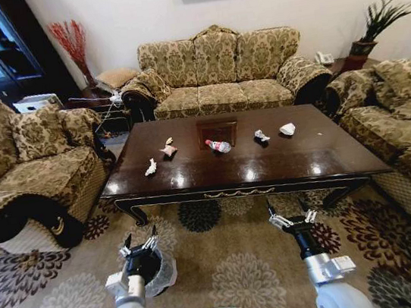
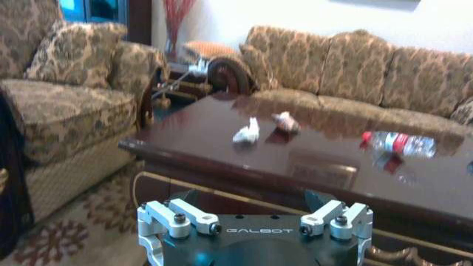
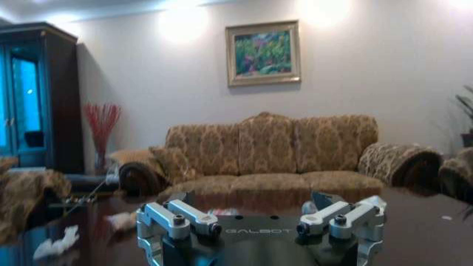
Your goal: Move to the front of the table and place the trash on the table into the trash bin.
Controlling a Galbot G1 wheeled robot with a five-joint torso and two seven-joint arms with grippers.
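Note:
The dark glossy table [image 1: 306, 159] stands just ahead of me on the carpet. Several pieces of trash lie across its middle: a white wad [image 1: 150, 166], a tan wad [image 1: 168, 150], a clear bottle with a red cap [image 1: 219, 146] and two white wads [image 1: 262, 136] [image 1: 287, 129]. The left wrist view shows the white wad [image 2: 247, 133], tan wad [image 2: 286, 122] and bottle [image 2: 399, 143]. The black trash bin [image 1: 161, 273] with its plastic liner sits on the floor under my left gripper [image 1: 140, 245], which is open and empty. My right gripper [image 1: 291, 218] hangs open before the table's front edge.
Patterned sofas enclose the table on the left [image 1: 32, 171], back [image 1: 221, 75] and right [image 1: 409, 133]. Floral carpet [image 1: 237, 272] lies between me and the table. A side table with a phone [image 1: 324, 58] and a plant [image 1: 372, 31] stand at the back right.

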